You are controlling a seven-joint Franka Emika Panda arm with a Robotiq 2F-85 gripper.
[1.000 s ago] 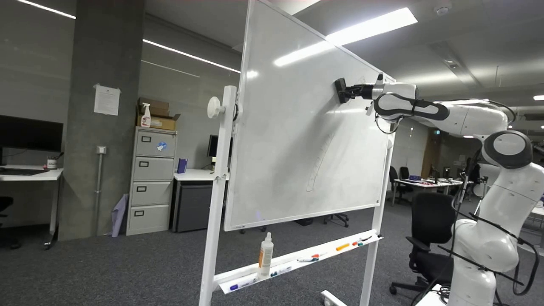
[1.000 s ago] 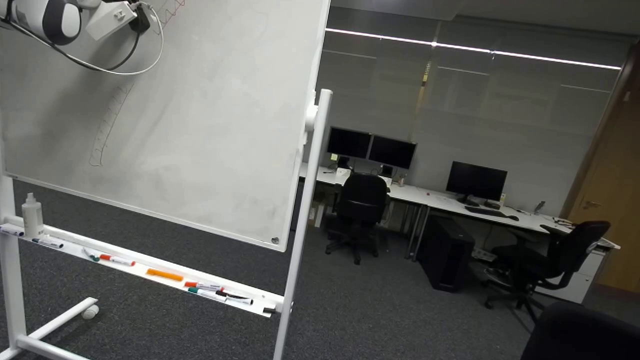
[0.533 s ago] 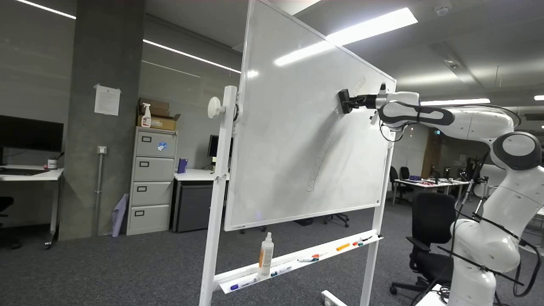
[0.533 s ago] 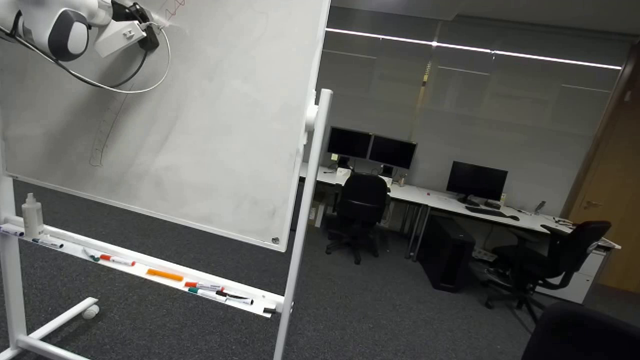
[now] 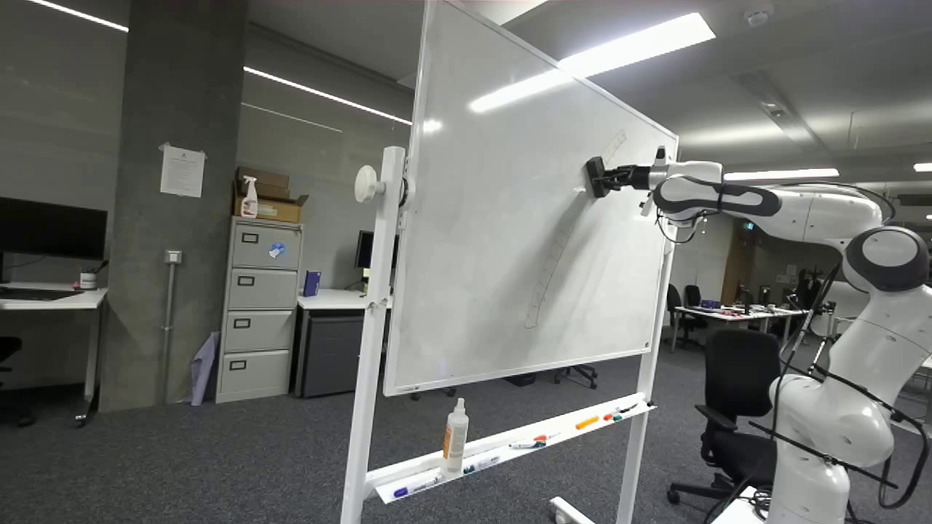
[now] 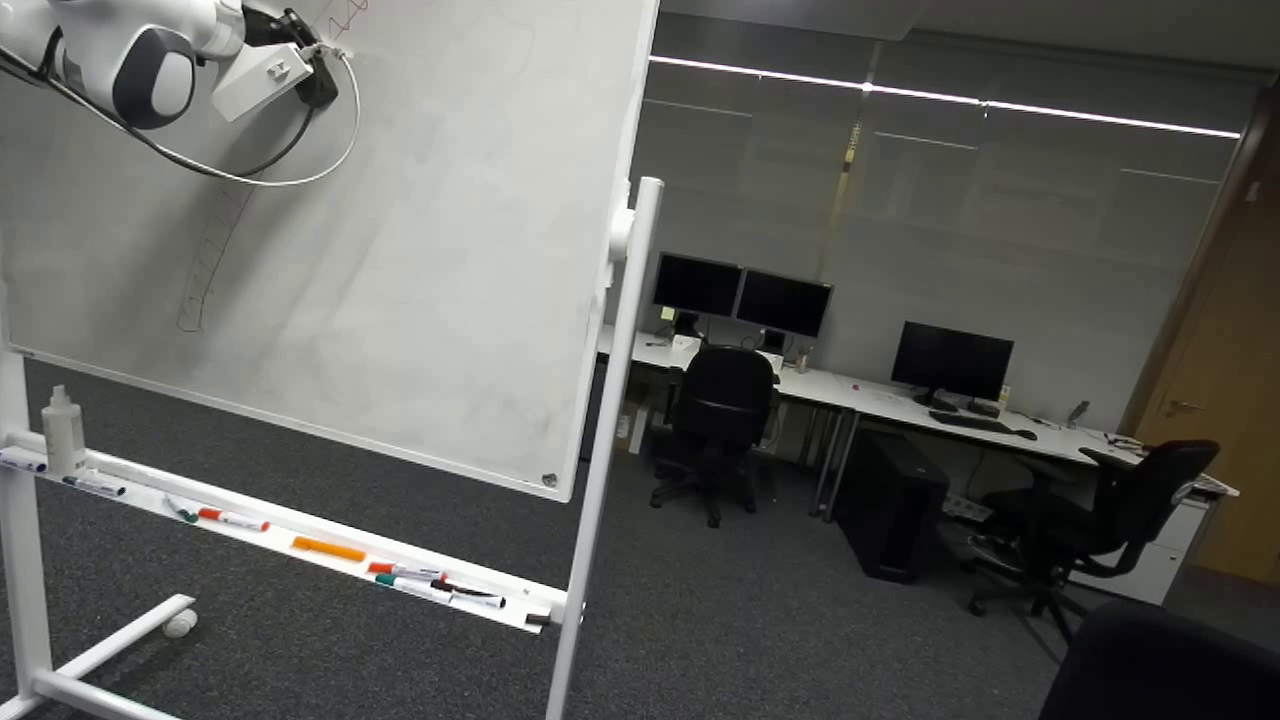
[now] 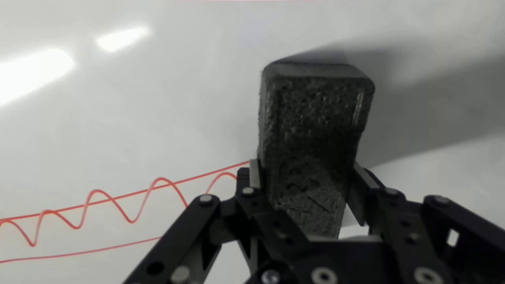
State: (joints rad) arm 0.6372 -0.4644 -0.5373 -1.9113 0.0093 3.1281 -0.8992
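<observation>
Moving lower than a second ago in both exterior views, the black whiteboard eraser [image 7: 311,130] is standing at the face of the whiteboard [image 5: 488,247], though whether they are touching is not showing clearly, and the gripper [image 7: 307,177] is clamping it by its sides, jaws part-way apart. Beside it in the wrist view, a red squiggle [image 7: 96,191] is running in behind the gripper. A hard or tilted push could be twisting the eraser in that grip, and uneven pressure could be smearing ink.
</observation>
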